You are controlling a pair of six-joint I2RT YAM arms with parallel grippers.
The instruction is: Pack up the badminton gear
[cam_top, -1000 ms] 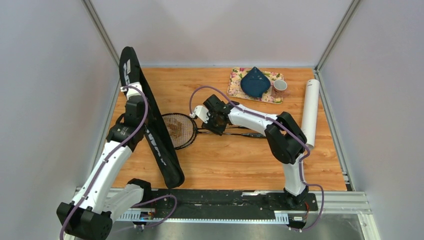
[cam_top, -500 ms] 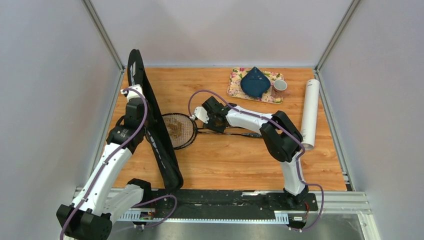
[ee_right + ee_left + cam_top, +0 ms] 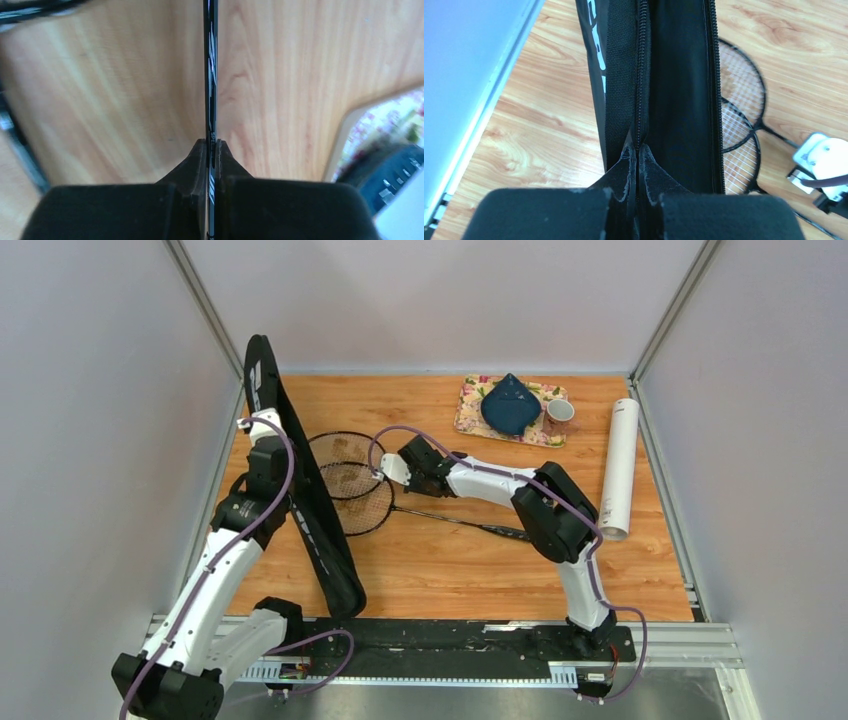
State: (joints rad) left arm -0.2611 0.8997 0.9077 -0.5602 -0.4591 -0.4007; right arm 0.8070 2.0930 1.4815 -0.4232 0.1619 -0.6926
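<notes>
The long black racket cover (image 3: 318,525) stands on edge along the left side, its zip open. My left gripper (image 3: 268,430) is shut on its upper zip edge, which the left wrist view shows pinched between the pads of the left gripper (image 3: 638,152) on the racket cover (image 3: 674,75). Two black rackets overlap beside it. One racket (image 3: 358,508) lies flat. My right gripper (image 3: 415,478) is shut on the thin shaft of the other racket (image 3: 340,445); in the right wrist view that shaft (image 3: 210,75) runs up from the right gripper (image 3: 211,146). The white tube (image 3: 618,465) lies at the right.
A floral tray (image 3: 470,418) with a blue cloth (image 3: 510,405) and a small cup (image 3: 559,412) sits at the back right. White walls enclose the wooden table on three sides. In the left wrist view the right gripper's white body (image 3: 824,157) sits just right of the racket heads.
My right gripper has closed on one racket's shaft and drawn it left and back, so its head now only partly overlaps the other. The cover has swayed slightly in the left gripper.
</notes>
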